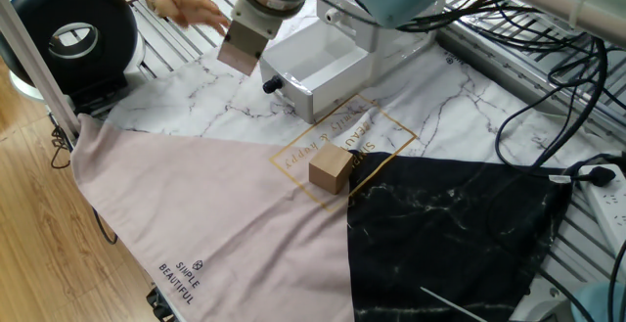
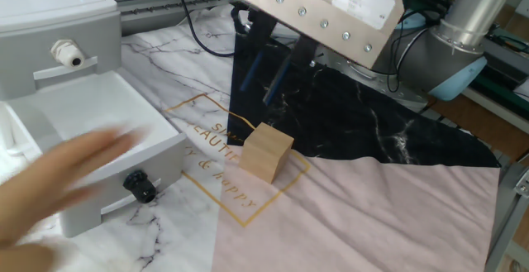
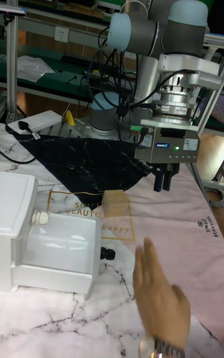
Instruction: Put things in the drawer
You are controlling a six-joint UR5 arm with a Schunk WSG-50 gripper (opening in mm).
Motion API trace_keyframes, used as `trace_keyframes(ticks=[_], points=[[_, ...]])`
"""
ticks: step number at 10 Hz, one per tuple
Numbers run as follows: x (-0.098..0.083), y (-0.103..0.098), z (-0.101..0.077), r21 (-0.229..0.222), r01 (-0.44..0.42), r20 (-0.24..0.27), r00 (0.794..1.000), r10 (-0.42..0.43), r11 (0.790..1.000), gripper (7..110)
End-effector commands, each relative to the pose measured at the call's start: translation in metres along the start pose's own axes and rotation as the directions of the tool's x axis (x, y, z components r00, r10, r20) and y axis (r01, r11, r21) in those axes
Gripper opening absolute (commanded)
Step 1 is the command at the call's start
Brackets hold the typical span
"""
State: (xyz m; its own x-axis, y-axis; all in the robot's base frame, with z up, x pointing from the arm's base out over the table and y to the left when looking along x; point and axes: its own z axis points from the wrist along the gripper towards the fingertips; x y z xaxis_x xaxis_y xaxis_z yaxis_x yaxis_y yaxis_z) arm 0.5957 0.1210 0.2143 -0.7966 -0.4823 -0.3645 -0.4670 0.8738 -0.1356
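Note:
A tan-brown cube (image 1: pixel 331 168) (image 2: pixel 266 152) (image 3: pixel 116 203) rests on the gold-printed part of the cloth, just in front of the drawer. The white drawer (image 1: pixel 315 89) (image 2: pixel 124 202) (image 3: pixel 56 274) stands pulled out of its white cabinet (image 2: pixel 50 24) (image 3: pixel 15 209) and looks empty, its black knob (image 2: pixel 139 186) (image 3: pixel 106 252) facing out. My gripper (image 2: pixel 263 78) (image 3: pixel 164 185) hangs in the air above and behind the cube, apart from it. Its dark fingers (image 2: pixel 277 75) show a narrow gap with nothing between them.
A person's hand (image 1: pixel 181 4) (image 3: pixel 158 296) is over the table near the drawer front, blurred in the other fixed view. A black round device (image 1: pixel 68 33) stands at the table edge. Cables and a power strip (image 1: pixel 602 200) lie beside the cloth.

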Motion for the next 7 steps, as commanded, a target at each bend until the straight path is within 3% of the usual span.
trace_keyframes(ticks=[1,3,5,6,7], points=[[0.036,0.018,-0.003,-0.053,-0.110,-0.146,0.984,0.101,0.992,22],[0.030,0.029,0.002,-0.129,-0.088,-0.129,0.989,0.071,0.988,22],[0.037,0.024,0.009,-0.112,-0.156,-0.199,0.971,0.132,0.981,22],[0.030,0.029,0.015,-0.154,-0.171,-0.198,0.970,0.139,0.973,22],[0.037,0.022,0.018,-0.126,-0.208,-0.240,0.955,0.173,0.970,22]])
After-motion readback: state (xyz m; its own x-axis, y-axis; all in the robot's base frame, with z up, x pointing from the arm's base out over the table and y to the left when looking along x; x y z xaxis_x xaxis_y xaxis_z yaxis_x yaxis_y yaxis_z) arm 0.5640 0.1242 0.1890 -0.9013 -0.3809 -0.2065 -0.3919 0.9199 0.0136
